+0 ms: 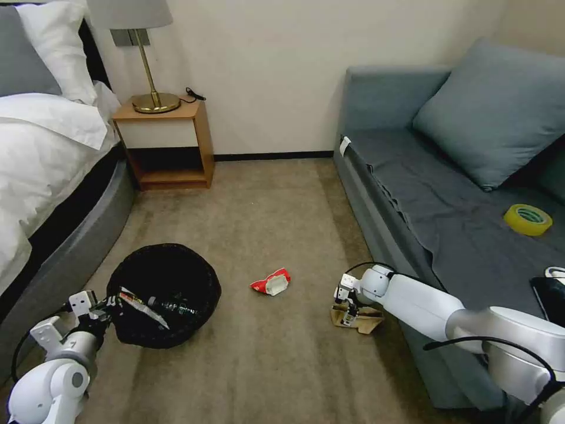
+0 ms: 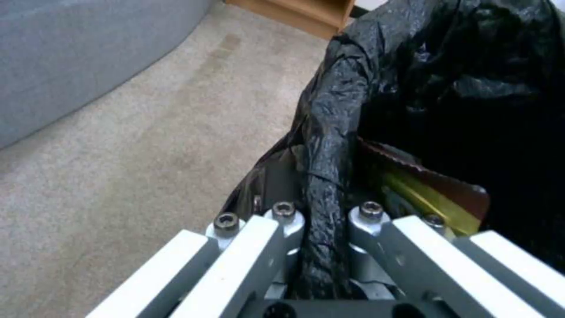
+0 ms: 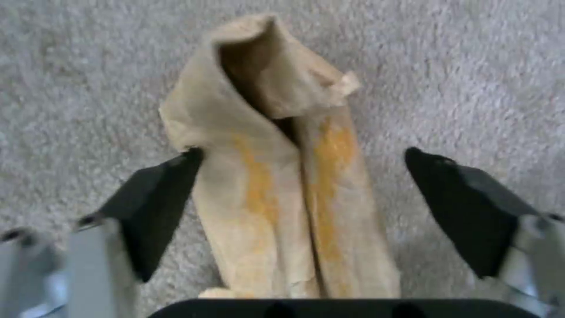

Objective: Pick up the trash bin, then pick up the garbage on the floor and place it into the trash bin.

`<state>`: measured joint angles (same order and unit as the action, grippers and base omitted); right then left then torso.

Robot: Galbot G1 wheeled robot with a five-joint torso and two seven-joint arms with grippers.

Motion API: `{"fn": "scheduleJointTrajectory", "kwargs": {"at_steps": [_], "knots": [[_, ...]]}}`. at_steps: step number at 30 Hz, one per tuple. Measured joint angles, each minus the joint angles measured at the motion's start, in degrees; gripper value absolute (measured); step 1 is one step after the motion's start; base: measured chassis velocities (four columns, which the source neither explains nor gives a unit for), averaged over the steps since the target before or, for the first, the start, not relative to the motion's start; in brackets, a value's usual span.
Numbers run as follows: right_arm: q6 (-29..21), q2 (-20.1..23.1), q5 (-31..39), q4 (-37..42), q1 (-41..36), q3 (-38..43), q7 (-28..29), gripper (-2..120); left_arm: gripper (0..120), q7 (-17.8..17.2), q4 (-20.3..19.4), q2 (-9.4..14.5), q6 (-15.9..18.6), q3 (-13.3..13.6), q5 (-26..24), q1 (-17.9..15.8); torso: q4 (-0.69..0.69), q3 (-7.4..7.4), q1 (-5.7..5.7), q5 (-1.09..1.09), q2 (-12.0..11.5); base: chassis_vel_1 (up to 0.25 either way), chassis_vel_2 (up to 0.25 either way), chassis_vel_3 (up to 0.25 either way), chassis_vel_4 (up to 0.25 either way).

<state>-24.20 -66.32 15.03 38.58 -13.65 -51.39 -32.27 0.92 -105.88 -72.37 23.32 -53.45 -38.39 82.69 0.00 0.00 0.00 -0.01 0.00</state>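
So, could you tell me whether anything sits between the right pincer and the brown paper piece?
Nothing visible does: the right pincer is open, straddling the crumpled brown paper piece on the beige carpet.

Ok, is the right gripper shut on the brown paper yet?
No, open. The right gripper straddles the brown paper on the carpet, one finger touching its edge, the other clear.

White arms, black cables, silver screws, black-tipped jaws.
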Motion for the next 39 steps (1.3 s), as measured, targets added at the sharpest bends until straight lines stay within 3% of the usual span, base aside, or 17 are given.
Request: {"fn": "scheduleJointTrajectory", "kwargs": {"at_steps": [13, 17, 19, 24, 33, 39], "knots": [[-0.10, -0.96, -0.04, -0.57, -0.72, 0.47, 0.65, 42, 4, 0.21, -0.07, -0.04, -0.45, -0.05, 0.08, 0.42, -0.01, 0.00, 0.00, 0.01, 0.01, 0.000, 0.000, 0.000, 0.000], [-0.42, 0.31, 0.89, 0.90, -0.72, 0.57, 1.96, 23, 4, 0.21, -0.27, -0.08, -0.45, 0.04, 0.25, 0.30, 0.01, 0.00, 0.00, 0.03, 0.01, 0.000, 0.000, 0.000, 0.000], [-0.51, 0.55, 1.03, 1.19, -0.71, 0.57, 2.05, 20, 4, 0.21, -0.28, -0.11, -0.45, 0.08, 0.27, 0.27, 0.00, 0.00, 0.00, 0.03, 0.00, 0.000, 0.000, 0.000, 0.000], [-1.16, 2.60, 2.57, 3.45, -0.60, 1.19, 3.32, 0, 4, 0.21, -0.49, -0.41, -0.37, 0.34, 0.51, 0.05, 0.00, 0.00, 0.00, 0.03, 0.00, 0.000, 0.000, 0.000, 0.000], [-2.42, 6.02, 6.99, 9.84, -1.05, 5.19, 7.34, 0, 4, 0.19, -0.62, -0.55, -0.13, 0.60, 0.77, 0.04, 0.00, 0.00, 0.00, 0.02, 0.00, 0.000, 0.000, 0.000, 0.000], [-3.90, 9.44, 12.27, 20.55, -3.11, 12.54, 12.41, 0, 4, 0.16, -1.26, -0.68, 0.37, 0.97, 0.84, 0.40, -0.01, 0.00, 0.00, 0.02, 0.00, 0.000, 0.000, 0.000, 0.000]]}}
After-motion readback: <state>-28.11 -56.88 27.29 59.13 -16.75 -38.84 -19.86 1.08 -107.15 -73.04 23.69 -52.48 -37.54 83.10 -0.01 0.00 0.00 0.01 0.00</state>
